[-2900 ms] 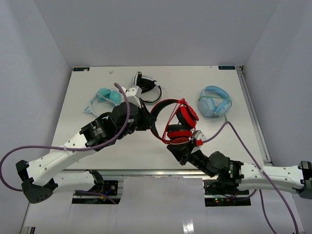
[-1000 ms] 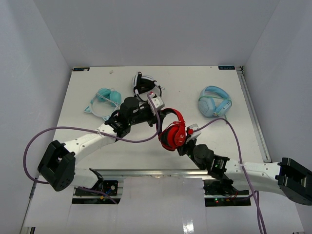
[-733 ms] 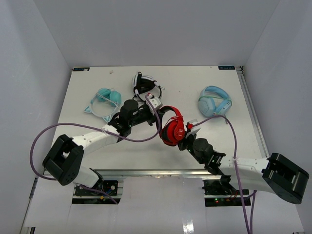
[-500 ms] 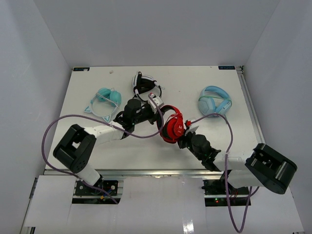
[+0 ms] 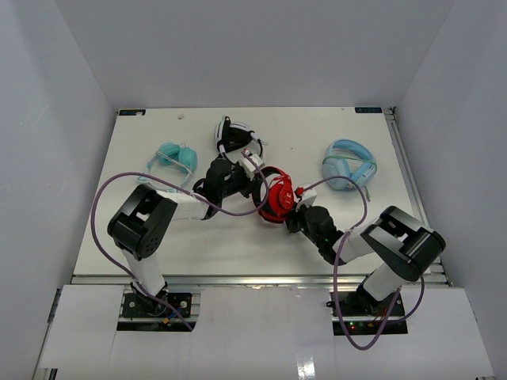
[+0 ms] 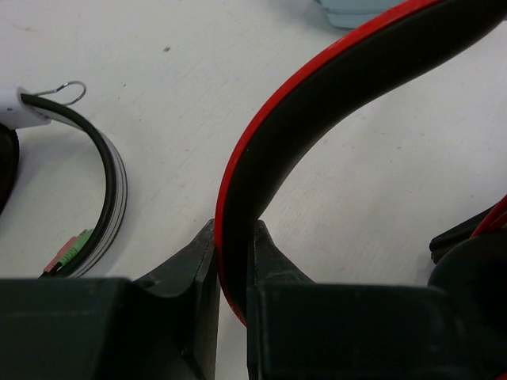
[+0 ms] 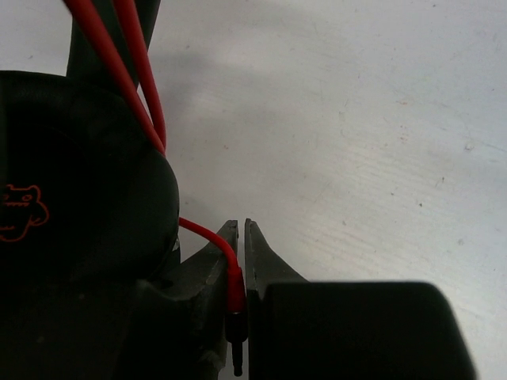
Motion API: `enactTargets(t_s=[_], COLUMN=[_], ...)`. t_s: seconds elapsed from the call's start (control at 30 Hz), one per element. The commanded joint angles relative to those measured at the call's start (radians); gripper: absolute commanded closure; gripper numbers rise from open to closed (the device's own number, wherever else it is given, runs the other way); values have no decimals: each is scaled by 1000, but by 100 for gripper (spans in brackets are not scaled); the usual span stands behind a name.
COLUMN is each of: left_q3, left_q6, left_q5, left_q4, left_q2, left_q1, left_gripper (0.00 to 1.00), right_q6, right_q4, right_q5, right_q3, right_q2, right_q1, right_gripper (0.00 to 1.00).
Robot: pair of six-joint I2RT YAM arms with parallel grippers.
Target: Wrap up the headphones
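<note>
1. Mid-way across the white table (image 5: 360, 131), between the two grippers: red over-ear headphones with black pads (image 5: 276, 198); near the black-and-white pair (image 5: 236, 136); well apart from the teal pair (image 5: 173, 158) and the light-blue pair (image 5: 347, 165).
2. Left gripper (image 6: 234, 237): narrow, pinched on the red-edged black headband (image 6: 317, 103), one jaw on either side of it.
3. Right gripper (image 7: 240, 233): all but closed, nipping the thin red cable (image 7: 235, 285) just beside the black ear cup (image 7: 71, 182).
4. Risk, as judged: loss of the cable from so slight a pinch if hauled taut round the cup; likely then to slacken the strands lying over it.
5. Risk: rotation of the band in the left jaws, given a hold on a narrow curved strip; any pull from the cable side apt to tip the cups over.
6. Risk: both arms crowded close around one small object; possible knock between them on the next loop; possible snag on the black-and-white pair just behind the left wrist.
7. From the top view only: whole layout, arm poses, spacing of the other pairs; jaws too small to judge there.
8. From the left wrist view only: jaw contact on the band; the neighbour's striped band and coloured plugs close by.
9. From the right wrist view only: cable inside the jaws; two red strands crossing the cup; a small red figure printed on it.
</note>
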Motion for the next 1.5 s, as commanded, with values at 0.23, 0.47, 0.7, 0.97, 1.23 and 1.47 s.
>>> enactTargets(t_s=[0.23, 0.47, 0.7, 0.97, 1.23, 1.47], left_q3=[-8, 52, 77, 146, 230, 250], left_q6=[151, 131, 121, 127, 137, 117], left_q5=[-179, -209, -239, -251, -231, -206], left_q4=[-53, -147, -208, -344, -486, -521], left_q2=[112, 114, 108, 97, 101, 116], left_q1=[1, 0, 0, -8, -33, -37], left_gripper=[100, 100, 100, 100, 91, 78], right_q6=[15, 58, 67, 155, 191, 185], right_q4=[305, 355, 352, 235, 36, -86], right_q5=[2, 24, 39, 222, 313, 316], right_q3=[88, 5, -21, -59, -85, -112], right_q2=[56, 41, 36, -64, -281, -440], right_q1=[-25, -25, -25, -32, -48, -49], right_gripper=[73, 59, 54, 53, 49, 48])
